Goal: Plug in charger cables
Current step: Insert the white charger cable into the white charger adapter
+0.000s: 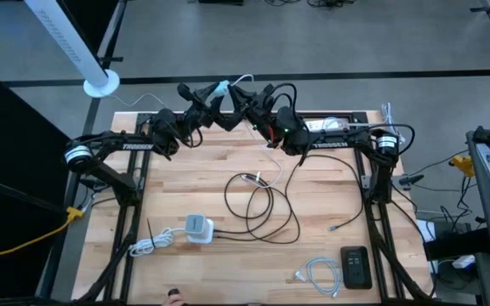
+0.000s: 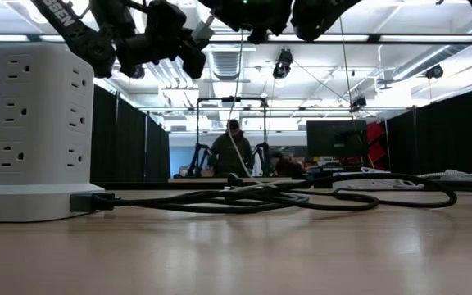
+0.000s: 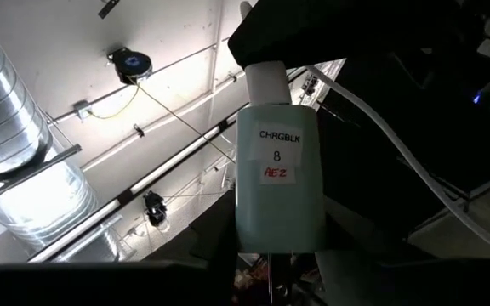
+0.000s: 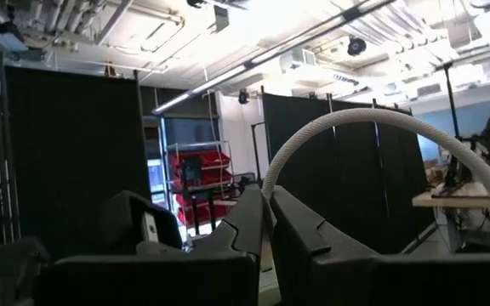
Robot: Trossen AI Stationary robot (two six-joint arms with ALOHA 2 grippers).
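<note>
Charger cables first, from the grippers outward: the thin white braided cable (image 4: 373, 127) arcs out from between the right gripper's (image 4: 266, 223) two dark fingers, which are pressed together on it, so the right one is clenched on the cable. The left gripper (image 3: 270, 272) grasps a pale green oblong plastic charger block (image 3: 279, 183) w/ a paper label, its base pinched between the fingers; at the block's far end a white plug stub already meets a white lead, though whether it is fully seated I cannot tell.

Both arms are raised and meet over the far edge of the light wooden slatted table (image 1: 228, 263), left gripper (image 1: 201, 104) & right gripper (image 1: 243, 100) close together, the white cable (image 1: 238, 82) looping above them.

To do this step well, I judge: keep the block steady, line plug axis w/ the port before pushing, push straight, not at an angle, and watch the cable slack so it doesn't twist the tip.

Rest of the cables lie on the table: a long thin black cable (image 1: 272, 217) looped mid-table, a short white coiled cable (image 1: 153, 244) near the white cube-shaped multi-outlet tower (image 1: 197, 228), and a grey coiled cable (image 1: 320, 274) just beside a black flat rectangular device (image 1: 356, 266).
</note>
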